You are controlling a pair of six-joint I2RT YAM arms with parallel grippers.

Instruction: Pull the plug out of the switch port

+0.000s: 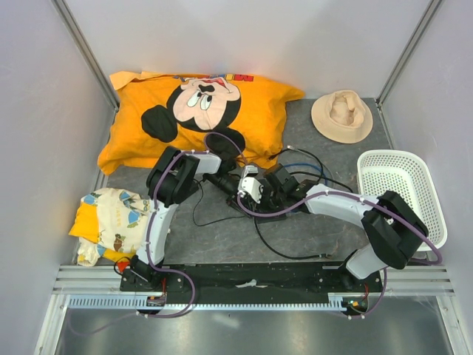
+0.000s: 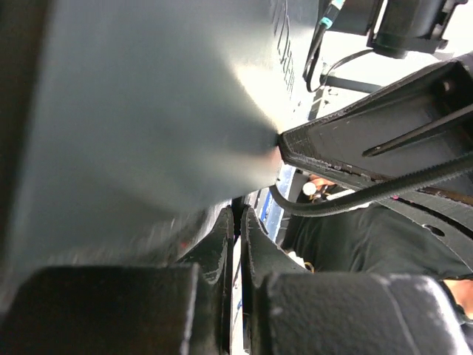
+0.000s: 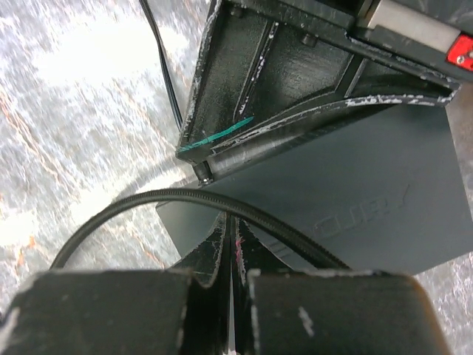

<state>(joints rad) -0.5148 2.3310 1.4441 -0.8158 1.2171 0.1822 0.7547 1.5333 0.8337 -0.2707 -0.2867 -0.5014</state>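
- Two hands, both clenched: left hand (image 2: 238,225) and right hand (image 3: 230,233), the fingers of each pressed together.
- One switch (image 3: 369,214): flat rectangular box, matte black, plain smooth face with faint raised lettering, square corners.
- Location: lying on the mottled grey surface (image 3: 74,111) at mid-workspace, between the two hands, on the near side of the orange pillow (image 1: 259,111).
- One thin black cable (image 3: 148,201), arcing across the switch's corner just beyond the right fingertips; pinched or merely crossing, cannot tell.
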